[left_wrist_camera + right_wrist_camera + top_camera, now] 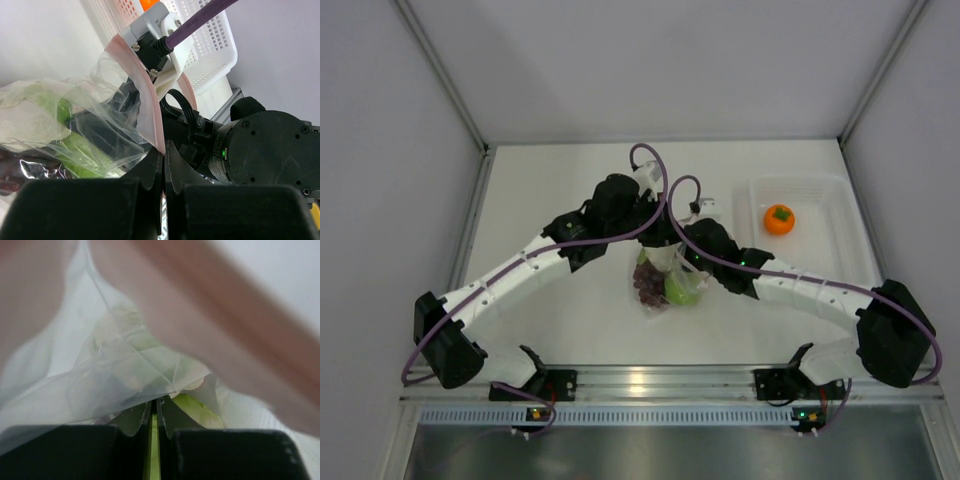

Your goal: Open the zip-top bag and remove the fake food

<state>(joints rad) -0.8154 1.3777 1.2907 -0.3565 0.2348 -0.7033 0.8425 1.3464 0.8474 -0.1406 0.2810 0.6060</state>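
The zip-top bag [658,292] hangs between my two grippers over the table's middle. It holds the dark grape bunch [646,282] and the green apple [679,290]. My left gripper [164,151] is shut on the bag's pink zip strip [150,107]. My right gripper [155,408] sits inside the bag's mouth, shut on a fold of clear film, with the green apple [197,410] and the pale leafy vegetable [125,327] just beyond. In the top view both grippers [660,240] are hidden under the wrists. The orange fruit [779,219] lies in the tray.
A white rectangular tray [825,190] stands at the right back of the table; it shows as a perforated basket in the left wrist view [215,45]. The right arm's wrist [260,145] is close beside my left gripper. Side walls enclose the table.
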